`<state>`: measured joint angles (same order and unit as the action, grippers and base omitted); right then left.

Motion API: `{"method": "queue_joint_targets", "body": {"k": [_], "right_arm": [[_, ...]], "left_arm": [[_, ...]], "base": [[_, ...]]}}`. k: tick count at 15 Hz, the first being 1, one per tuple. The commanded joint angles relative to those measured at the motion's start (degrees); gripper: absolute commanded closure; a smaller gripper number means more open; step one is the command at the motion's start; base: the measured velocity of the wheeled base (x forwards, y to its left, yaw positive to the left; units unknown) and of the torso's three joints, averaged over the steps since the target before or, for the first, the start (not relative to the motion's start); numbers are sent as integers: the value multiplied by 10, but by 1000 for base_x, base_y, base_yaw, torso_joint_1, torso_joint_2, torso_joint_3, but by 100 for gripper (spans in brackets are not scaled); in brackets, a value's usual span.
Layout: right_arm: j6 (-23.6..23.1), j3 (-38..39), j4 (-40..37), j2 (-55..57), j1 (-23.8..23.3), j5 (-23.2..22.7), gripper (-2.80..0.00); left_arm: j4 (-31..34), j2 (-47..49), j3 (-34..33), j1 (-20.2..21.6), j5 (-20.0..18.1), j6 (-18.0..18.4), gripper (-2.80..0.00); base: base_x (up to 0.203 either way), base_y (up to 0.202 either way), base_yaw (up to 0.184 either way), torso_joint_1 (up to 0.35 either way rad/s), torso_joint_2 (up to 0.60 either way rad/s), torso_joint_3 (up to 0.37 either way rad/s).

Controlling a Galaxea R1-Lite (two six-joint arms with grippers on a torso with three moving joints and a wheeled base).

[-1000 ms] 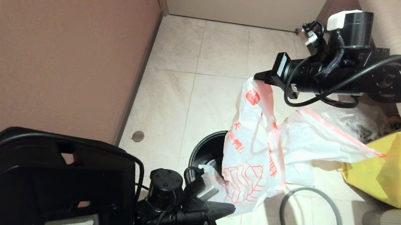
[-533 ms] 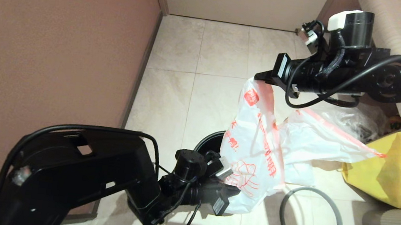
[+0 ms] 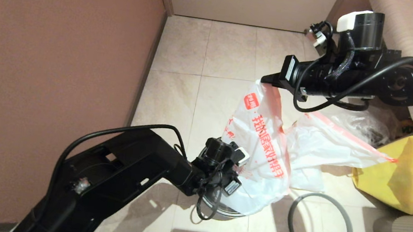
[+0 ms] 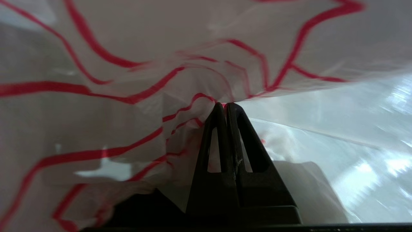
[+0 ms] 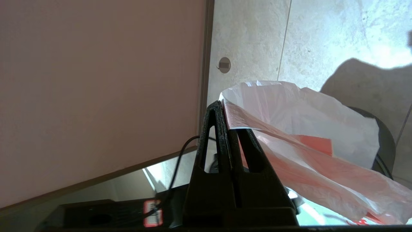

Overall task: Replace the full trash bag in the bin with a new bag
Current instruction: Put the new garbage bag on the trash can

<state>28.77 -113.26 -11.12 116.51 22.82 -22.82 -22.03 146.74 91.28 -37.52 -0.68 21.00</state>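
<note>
Above the bin (image 3: pixel 218 210), the new bag (image 3: pixel 264 154) between 2 clenched grippers: right gripper (image 3: pixel 268 79) on its hem, left gripper (image 3: pixel 240 173) lower.

Bright overhead light, hard floor shadows

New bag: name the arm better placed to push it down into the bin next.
Probably left. The left tool pushes into the new bag low, over the bin; the right tool grips its hem high up.
</note>
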Motion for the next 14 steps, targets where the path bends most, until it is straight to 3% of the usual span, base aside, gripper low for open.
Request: {"method": "queue_joint_targets", "body": {"k": [1,3,6,9,12,14], "right_arm": [[1,1,-2,2,-1,-2,0],[2,1,-6,2,-1,-6,0],[3,6,-23,-2,4,-6,0],[5,7,-78,-24,29,-7,0],[4,7,-130,-78,58,-7,0],[5,7,-175,-83,63,-11,0]], "left_arm": [[3,62,62,-4,32,2,0],[9,97,103,-10,71,4,0],[3,49,43,-21,70,-2,0],[-55,-28,-103,-29,76,-12,0],[-190,-93,-258,-26,91,-22,0],[-265,-139,-319,-4,93,-42,0]], "base": [[0,0,0,0,0,0],[0,0,0,0,0,0],[0,0,0,0,0,0],[0,0,0,0,0,0],[0,0,0,0,0,0],[0,0,0,0,0,0]]}}
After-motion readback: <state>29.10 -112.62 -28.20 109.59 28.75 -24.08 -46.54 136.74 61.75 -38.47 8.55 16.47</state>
